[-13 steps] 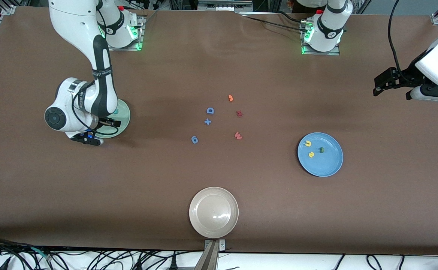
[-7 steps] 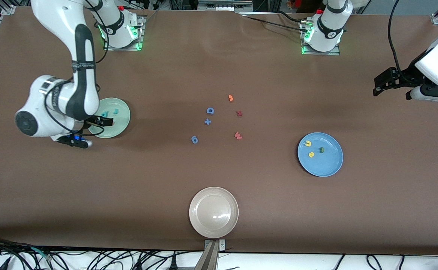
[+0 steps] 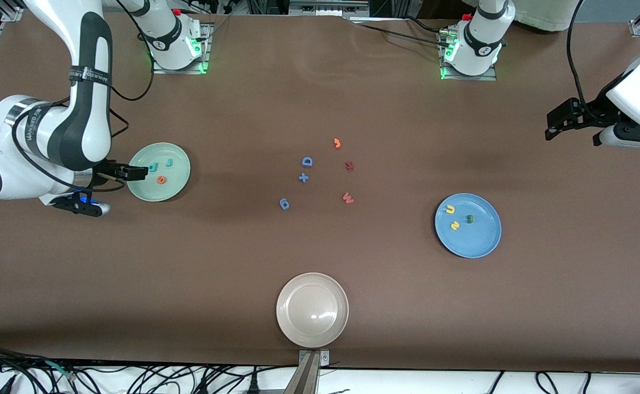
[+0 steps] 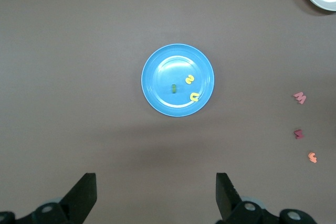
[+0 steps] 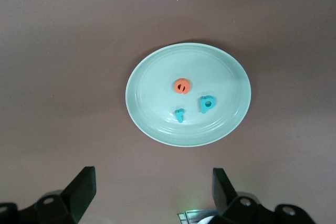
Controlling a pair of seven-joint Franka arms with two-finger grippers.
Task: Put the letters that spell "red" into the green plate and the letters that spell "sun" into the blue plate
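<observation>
The pale green plate [image 3: 145, 187] [image 5: 157, 85] lies toward the right arm's end of the table. In it lie the teal "r" [image 3: 169, 162] [image 5: 180, 115], the teal "d" [image 3: 153, 167] [image 5: 207, 104] and the orange "e" [image 3: 161, 179] [image 5: 181, 86]. My right gripper [image 3: 133, 173] [image 5: 153, 177] hangs open and empty over the table beside this plate. The blue plate [image 3: 477, 242] [image 4: 160, 66] holds the yellow "u" [image 3: 450, 209] [image 4: 194, 97], the yellow "s" [image 3: 454, 225] [image 4: 189, 80] and the dark green "n" [image 3: 469, 218] [image 4: 173, 88]. At its own end of the table my left gripper [image 3: 555, 123] [image 4: 156, 182] waits, open and empty.
Mid-table lie loose pieces: a blue D [image 3: 307, 161], a blue plus [image 3: 303, 177], a blue round piece [image 3: 284, 203], two red letters [image 3: 350, 165] [image 3: 347, 197] and an orange hooked piece [image 3: 337, 143]. A beige plate [image 3: 292, 328] sits at the edge nearest the front camera.
My right arm has swung off the green plate toward its own end of the table, uncovering the plate and the orange "e". The left arm has not moved.
</observation>
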